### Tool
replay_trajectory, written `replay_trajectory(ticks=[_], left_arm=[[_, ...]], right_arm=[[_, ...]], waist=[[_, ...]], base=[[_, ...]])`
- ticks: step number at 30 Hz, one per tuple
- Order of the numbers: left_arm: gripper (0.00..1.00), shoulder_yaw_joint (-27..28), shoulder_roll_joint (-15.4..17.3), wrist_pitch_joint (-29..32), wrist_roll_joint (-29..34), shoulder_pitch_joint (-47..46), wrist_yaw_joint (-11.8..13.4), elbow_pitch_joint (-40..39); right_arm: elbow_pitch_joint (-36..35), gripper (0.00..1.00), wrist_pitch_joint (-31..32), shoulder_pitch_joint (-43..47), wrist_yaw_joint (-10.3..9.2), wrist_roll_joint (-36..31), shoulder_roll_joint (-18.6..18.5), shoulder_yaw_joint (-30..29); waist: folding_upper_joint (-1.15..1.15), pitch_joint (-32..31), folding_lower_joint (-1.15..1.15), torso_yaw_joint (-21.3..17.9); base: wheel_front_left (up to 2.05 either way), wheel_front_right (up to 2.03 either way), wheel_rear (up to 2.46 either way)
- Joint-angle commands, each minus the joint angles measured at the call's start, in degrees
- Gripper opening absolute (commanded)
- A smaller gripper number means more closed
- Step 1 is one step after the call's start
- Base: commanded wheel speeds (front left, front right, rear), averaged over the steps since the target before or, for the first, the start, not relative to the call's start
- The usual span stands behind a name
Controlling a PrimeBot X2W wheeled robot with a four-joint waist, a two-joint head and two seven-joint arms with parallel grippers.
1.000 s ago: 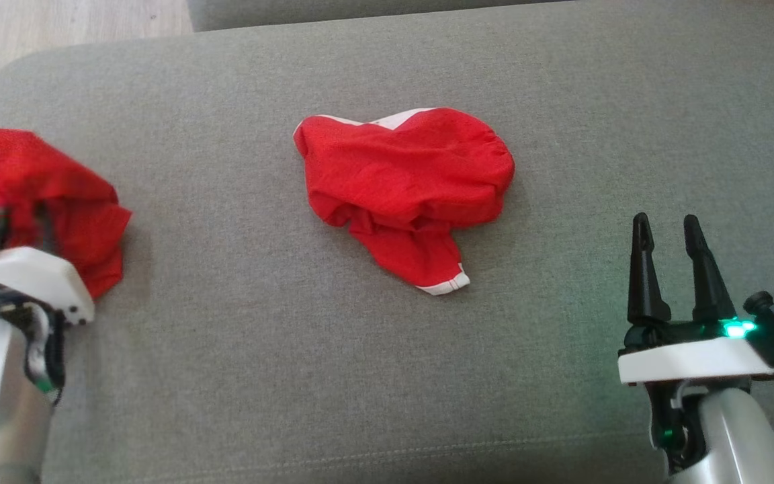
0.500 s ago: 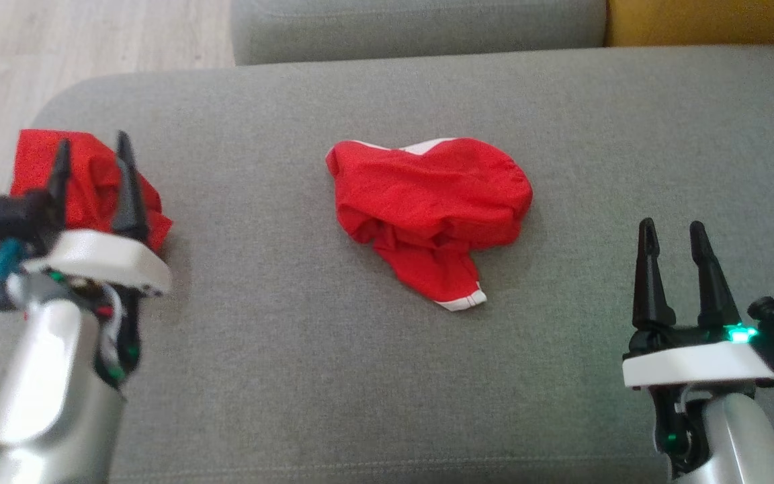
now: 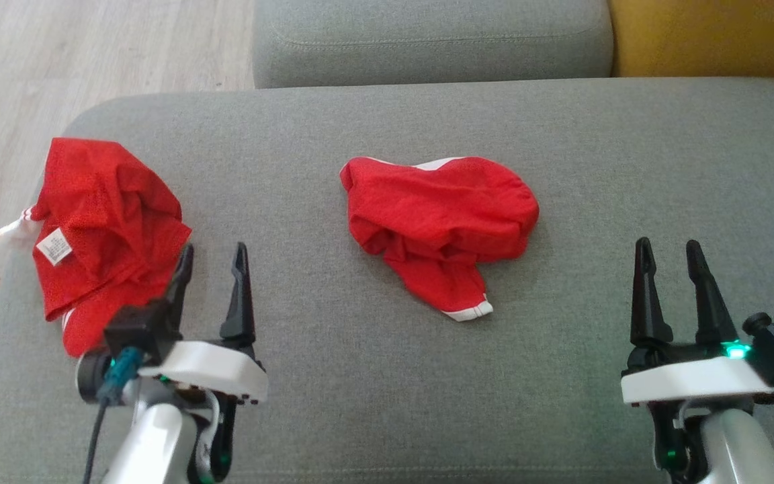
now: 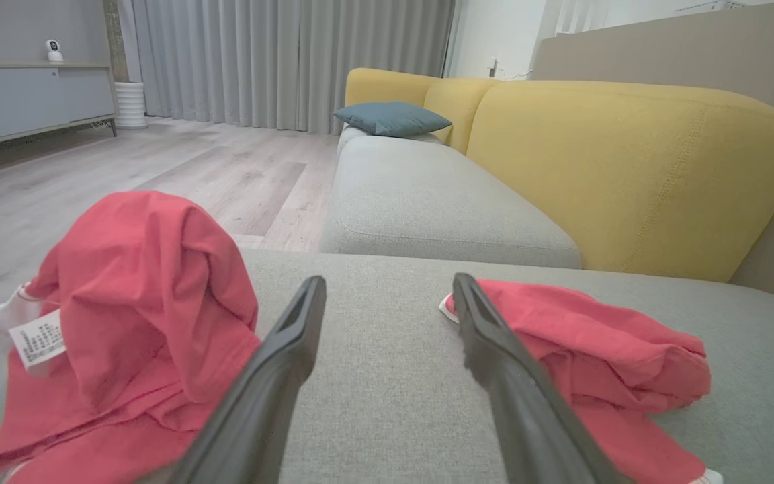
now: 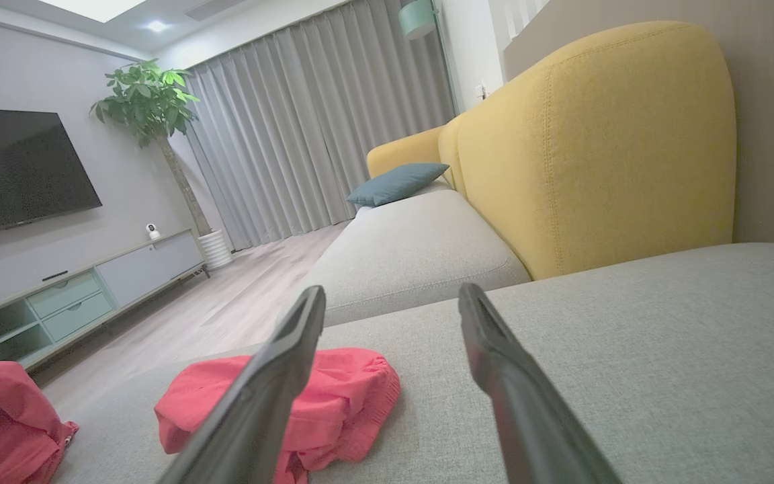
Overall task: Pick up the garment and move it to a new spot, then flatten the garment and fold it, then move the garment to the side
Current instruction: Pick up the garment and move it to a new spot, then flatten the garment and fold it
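Note:
A crumpled red garment (image 3: 441, 225) with white trim lies in the middle of the grey cushion (image 3: 333, 376); it is also in the left wrist view (image 4: 602, 363) and the right wrist view (image 5: 333, 396). A second red garment (image 3: 101, 228) with a white label sits bunched at the cushion's left end (image 4: 138, 316) (image 5: 4, 417). My left gripper (image 3: 216, 259) is open and empty, just right of that left garment. My right gripper (image 3: 668, 252) is open and empty at the lower right, apart from the middle garment.
The cushion's left edge drops to wooden floor (image 3: 58, 60). Another grey cushion (image 3: 427, 37) lies behind, and a yellow backrest (image 3: 716, 33) rises at the far right. A teal pillow (image 4: 390, 117) rests further along the sofa.
The camera has tilted, shifting the scene down. My left gripper has come away from the left garment, moving right and toward the front, now open and empty. The right gripper stays in place.

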Motion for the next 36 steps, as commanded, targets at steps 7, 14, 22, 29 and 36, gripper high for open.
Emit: replay_trajectory(ticks=[7,14,22,29,36], left_arm=[[1.0,2.2,-1.1,-0.7,2.3,-1.1,-0.1,-2.1],[1.0,3.0,-1.9,-0.7,3.6,-1.0,-1.0,-1.9],[1.0,3.3,-2.7,-0.7,4.7,-1.5,-2.1,-1.5],[1.0,3.5,-3.5,-0.7,5.1,-2.6,-3.1,-0.6],[1.0,3.7,-4.3,-0.7,5.3,-3.5,-3.6,0.0]], right_arm=[[-1.7,1.0,-0.6,-1.0,0.44,-0.7,-0.4,1.4],[-1.9,1.0,-0.6,-1.0,0.44,-0.8,-0.4,1.1],[-1.0,1.0,-0.4,-1.8,0.44,-3.3,-0.4,4.2],[4.5,1.0,6.6,-5.3,0.44,-8.4,-0.4,12.7],[13.8,1.0,11.3,-8.9,0.44,-8.5,-0.4,12.4]], waist=[[0.0,0.0,0.0,-0.2],[0.0,0.1,0.0,-0.1],[0.0,2.1,0.0,1.8],[0.0,4.5,0.0,4.6],[0.0,5.8,0.0,7.5]], base=[[0.0,0.0,0.0],[0.0,0.0,0.0],[0.0,0.0,0.0],[0.0,0.0,0.0],[0.0,0.0,0.0]])
